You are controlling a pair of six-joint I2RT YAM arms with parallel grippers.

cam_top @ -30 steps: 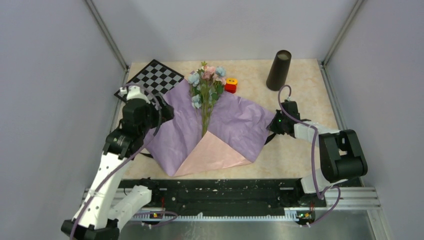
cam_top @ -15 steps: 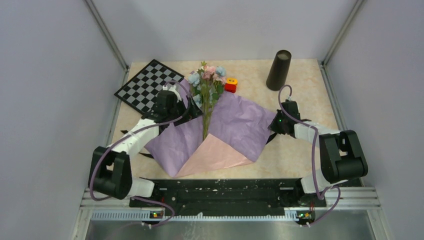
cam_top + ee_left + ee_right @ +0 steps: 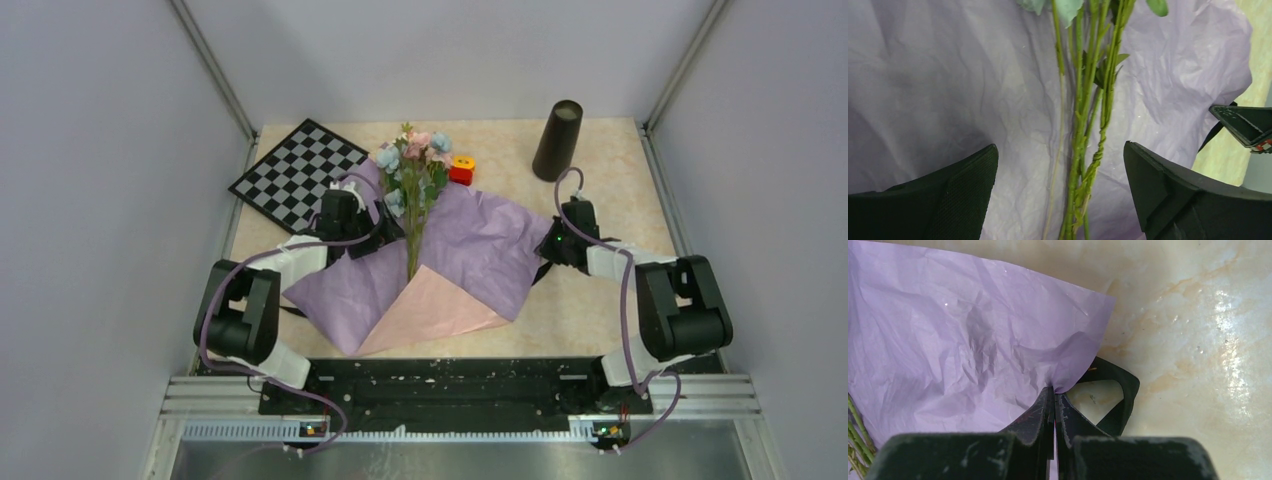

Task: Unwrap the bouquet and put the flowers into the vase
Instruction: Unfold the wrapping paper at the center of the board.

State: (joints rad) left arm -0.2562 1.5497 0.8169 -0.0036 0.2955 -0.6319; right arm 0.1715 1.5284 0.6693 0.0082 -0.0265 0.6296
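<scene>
**Stems between my open fingers**

My left gripper [image 3: 1060, 150] is spread wide, its 2 black fingers [image 3: 955, 192] at the bottom corners. The thin green stems of the flowers [image 3: 1082, 125] run up between them, touching neither finger, and lie on the crinkled lilac bouquet paper [image 3: 938, 75]. At the right edge I see beige table [image 3: 1255, 60] and a dark angular part [image 3: 1243, 122] I cannot identify.
</scene>
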